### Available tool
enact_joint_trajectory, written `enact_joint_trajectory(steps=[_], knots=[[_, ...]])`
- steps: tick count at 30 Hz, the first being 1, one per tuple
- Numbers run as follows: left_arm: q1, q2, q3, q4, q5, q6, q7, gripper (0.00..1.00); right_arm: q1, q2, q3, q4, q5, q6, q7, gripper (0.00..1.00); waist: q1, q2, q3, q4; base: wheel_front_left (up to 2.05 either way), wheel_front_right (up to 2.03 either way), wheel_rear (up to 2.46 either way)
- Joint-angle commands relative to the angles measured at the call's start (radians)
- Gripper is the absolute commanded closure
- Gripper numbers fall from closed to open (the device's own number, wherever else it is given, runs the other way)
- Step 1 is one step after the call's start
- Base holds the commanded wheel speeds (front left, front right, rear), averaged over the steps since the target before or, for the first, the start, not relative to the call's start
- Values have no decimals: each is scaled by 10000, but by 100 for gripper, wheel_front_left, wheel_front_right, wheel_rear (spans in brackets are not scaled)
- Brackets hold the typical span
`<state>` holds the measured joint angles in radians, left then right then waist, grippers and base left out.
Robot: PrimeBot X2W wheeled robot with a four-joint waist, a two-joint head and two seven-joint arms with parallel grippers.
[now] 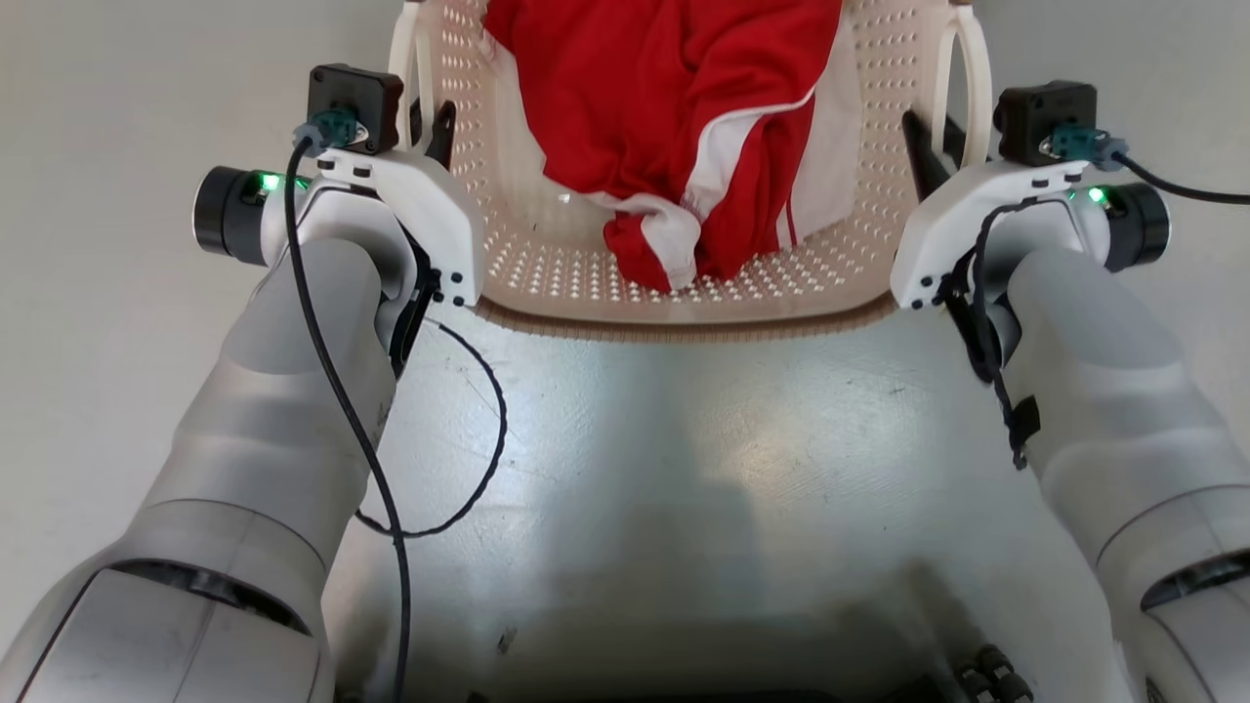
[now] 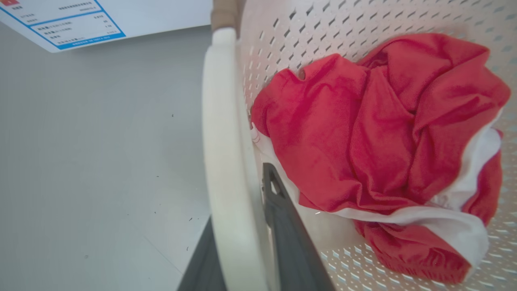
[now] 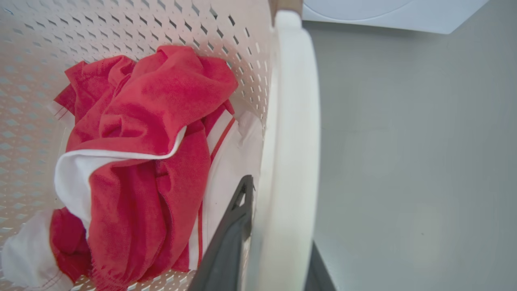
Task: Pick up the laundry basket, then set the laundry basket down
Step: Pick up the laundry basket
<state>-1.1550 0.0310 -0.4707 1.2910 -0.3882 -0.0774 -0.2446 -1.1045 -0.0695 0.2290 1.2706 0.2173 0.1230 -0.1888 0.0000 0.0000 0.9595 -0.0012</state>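
Both arms stretched forward, left claw (image 1: 427,127), right claw (image 1: 933,137) clamped

- A pale grey, glossy floor (image 1: 684,439) is seen, with soft light reflected off it.
- A white panel (image 2: 161,16) carrying a blue-bordered label (image 2: 60,24) is met at its far edge.

a white label (image 2: 60,22) stands on a pale panel (image 2: 161,12) in the left wrist view, close to the panel's lower corner, with its blue border running just inside the panel's edge. thin blue lines rule it into boxes, a thicker blue band with pale print closes its lower edge, a small red patch (image 2: 9,2) sits at its upper left corner, and short rows of small dark characters fill the boxes. the characters are too small and blurred to read, so no word, brand or number can be made out.
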Motion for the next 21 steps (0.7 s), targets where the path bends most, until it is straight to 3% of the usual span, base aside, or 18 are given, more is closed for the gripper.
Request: enact_joint_trajectory(steps=[1, 16, 21], knots=[[274, 231, -46, -101, -11, 8, 35, 100, 747, 193, 405, -115, 89, 77, 167, 100, 0, 0, -148, -38, 0, 0, 0], [1960, 259, -117, -14, -336, 130, 346, 100, 2260, 193, 2191, -809, 2081, 77, 1048, 100, 0, 0, -1963, -532, 0, 0, 0], [2868, 224, -151, -7, -579, 141, 618, 100, 2788, 193, 2684, -529, 2392, 77, 1412, 100, 0, 0, -3194, -600, 0, 0, 0]])
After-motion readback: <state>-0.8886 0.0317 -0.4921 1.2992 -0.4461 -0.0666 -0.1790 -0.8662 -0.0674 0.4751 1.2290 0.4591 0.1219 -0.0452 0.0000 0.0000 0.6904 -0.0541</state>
